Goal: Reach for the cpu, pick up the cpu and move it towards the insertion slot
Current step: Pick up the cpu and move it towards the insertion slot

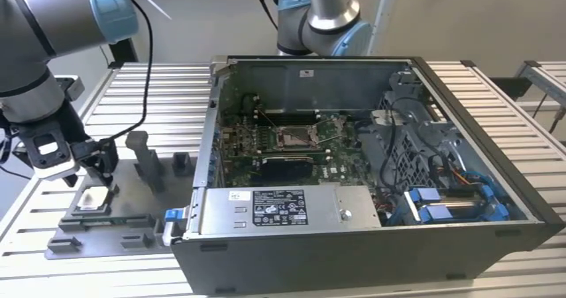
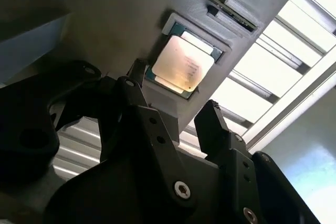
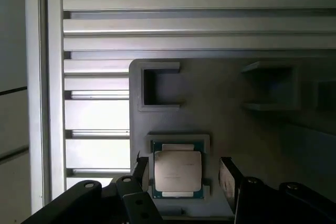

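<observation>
Black fingers (image 3: 229, 182) apart either side of the cpu (image 3: 177, 170) in its grey fixture (image 3: 236, 124), computer case (image 1: 354, 251) alongside

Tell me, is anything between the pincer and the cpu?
Nothing visible does. The open pincer straddles the cpu, which lies flat in its grey fixture pocket, a finger on each side.

My arm (image 1: 53, 13) fills the upper left of the exterior view, grey tube and blue joint cap bending down into my wrist (image 1: 36, 96) at the left edge. My gripper (image 1: 93, 175) points downward at the middle left of that frame. In both wrist views my black fingers (image 3: 229, 182) (image 2: 218, 124) are spread wide, jaws parted, tips well apart.
</observation>
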